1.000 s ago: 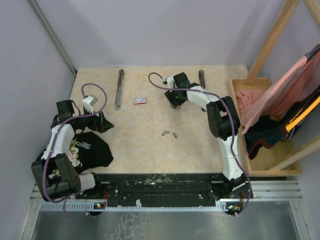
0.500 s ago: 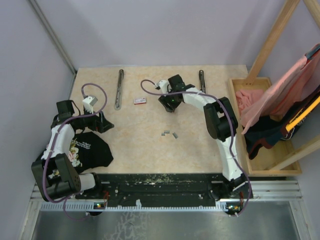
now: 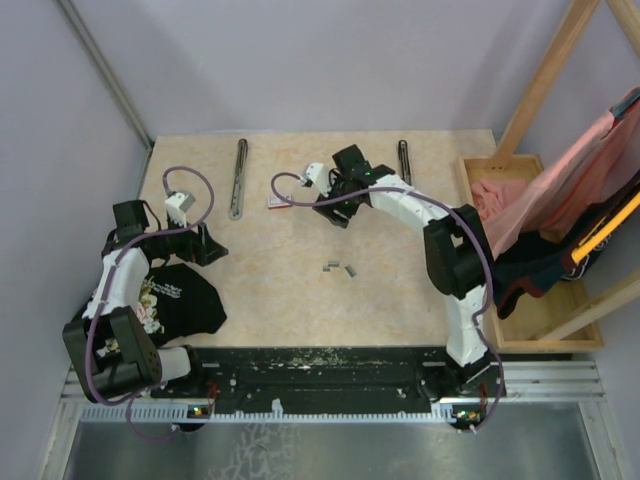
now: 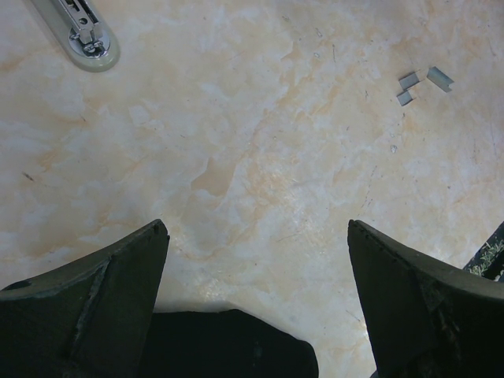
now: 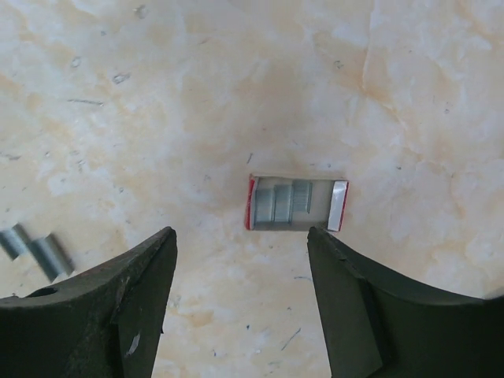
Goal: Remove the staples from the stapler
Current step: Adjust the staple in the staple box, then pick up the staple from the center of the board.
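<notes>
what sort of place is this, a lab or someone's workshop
Most likely a robot lab test cell. A left arm and right arm are bolted at the near edge of a marble-look tabletop, plain lilac walls box it in, and a wooden crate of clothes sits beside it.

Right arm: displaced. Over the last second the right gripper has travelled leftward along the back of the table, coming from nearer the back right corner toward the small red-and-white box. It now stands just right of that box. In the wrist view the box lies on the table ahead of the two fingertips, in line with the gap between them and not touched.

Elbow: has swung outward to the right and toward the near edge, now close beside the wooden tray.

Purple cable: its loop, earlier arched toward the back edge, has dropped forward and leftward and now passes over the box in the overhead view.
</notes>
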